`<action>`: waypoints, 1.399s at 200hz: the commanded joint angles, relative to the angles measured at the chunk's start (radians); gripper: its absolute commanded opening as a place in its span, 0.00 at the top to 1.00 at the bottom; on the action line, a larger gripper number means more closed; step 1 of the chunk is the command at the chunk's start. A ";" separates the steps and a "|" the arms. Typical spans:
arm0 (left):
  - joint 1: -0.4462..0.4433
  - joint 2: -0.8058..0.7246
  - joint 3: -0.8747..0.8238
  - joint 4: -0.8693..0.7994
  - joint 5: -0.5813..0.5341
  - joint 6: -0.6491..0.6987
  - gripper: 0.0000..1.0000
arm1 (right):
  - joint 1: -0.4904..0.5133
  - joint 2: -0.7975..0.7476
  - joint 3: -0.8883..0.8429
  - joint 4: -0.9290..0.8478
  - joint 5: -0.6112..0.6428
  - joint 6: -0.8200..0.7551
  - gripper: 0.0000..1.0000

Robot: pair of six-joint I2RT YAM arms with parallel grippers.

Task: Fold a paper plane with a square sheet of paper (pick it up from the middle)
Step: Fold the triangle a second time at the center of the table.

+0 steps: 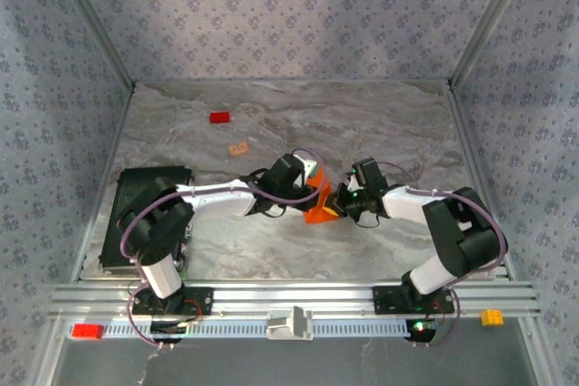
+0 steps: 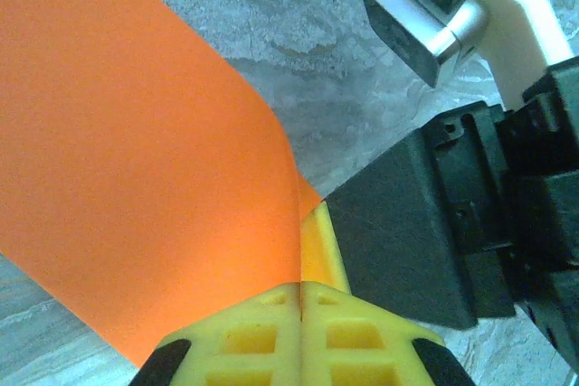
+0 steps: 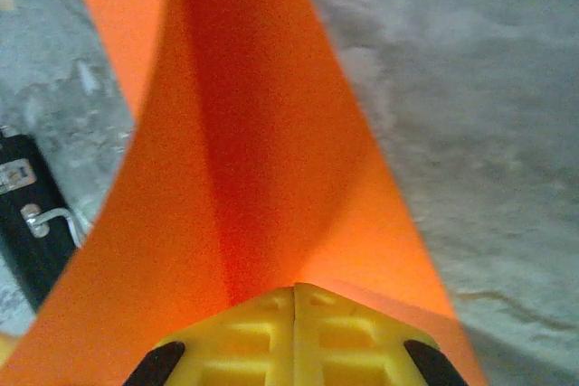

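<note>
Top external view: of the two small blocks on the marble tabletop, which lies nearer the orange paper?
The tan block: it sits closer to the orange paper, whereas the red block lies farther from it, toward the back.

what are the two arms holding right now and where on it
The orange paper. The left fingers are shut on one of its edges; the right fingers pinch it where a soft bend in the sheet runs into them.
</note>
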 commanded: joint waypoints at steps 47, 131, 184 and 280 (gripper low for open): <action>0.034 0.052 0.001 0.016 0.057 -0.006 1.00 | -0.002 0.026 0.028 -0.182 0.108 -0.095 0.96; 0.081 0.099 0.018 0.010 0.062 0.020 1.00 | -0.001 0.032 0.037 -0.188 0.100 -0.100 0.96; 0.094 0.126 0.046 -0.009 0.055 0.042 1.00 | 0.002 0.038 0.041 -0.191 0.093 -0.104 0.96; 0.098 0.143 0.059 -0.024 0.039 0.050 0.99 | 0.003 0.043 0.050 -0.202 0.089 -0.108 0.96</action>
